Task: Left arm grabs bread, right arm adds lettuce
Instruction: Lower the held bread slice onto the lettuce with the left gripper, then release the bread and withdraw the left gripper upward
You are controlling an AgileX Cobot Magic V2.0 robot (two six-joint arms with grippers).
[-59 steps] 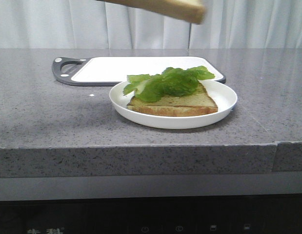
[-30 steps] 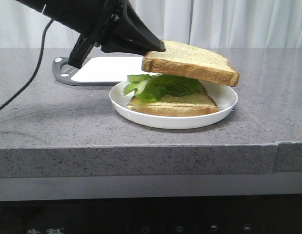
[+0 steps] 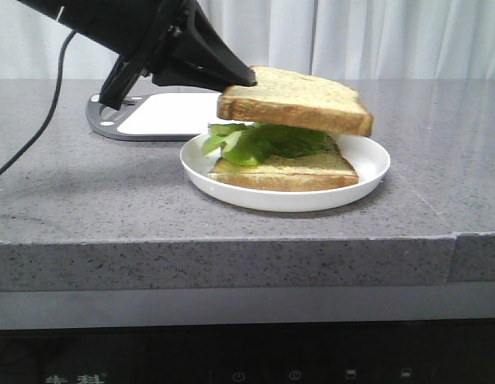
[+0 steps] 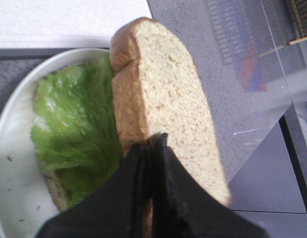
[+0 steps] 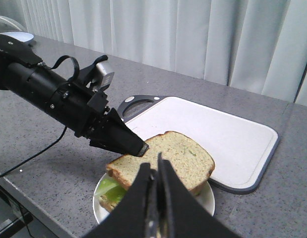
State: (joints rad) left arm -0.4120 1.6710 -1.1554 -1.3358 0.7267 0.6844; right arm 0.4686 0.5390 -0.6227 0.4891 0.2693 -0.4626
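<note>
we clamp the left gripper (image 3: 245,78) on the bread (image 3: 299,98) by its crust edge, keeping the slice tilted over the lettuce (image 3: 263,140) near the worktop's front edge. our right gripper (image 5: 154,166) hangs above with its fingers together, empty.

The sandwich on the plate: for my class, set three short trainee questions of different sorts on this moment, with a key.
1. True or false: the bread in the left gripper already lies flat on the lettuce.
2. Which is on the plate? A) lettuce on a lower slice B) lettuce alone C) nothing
3. Fill in: behind the plate lies a white ___ with a dark rim.

Key
1. False: the left fingers hold it by one edge, tilted just above the lettuce.
2. A: the lower slice carries the lettuce.
3. Cutting board.
</note>
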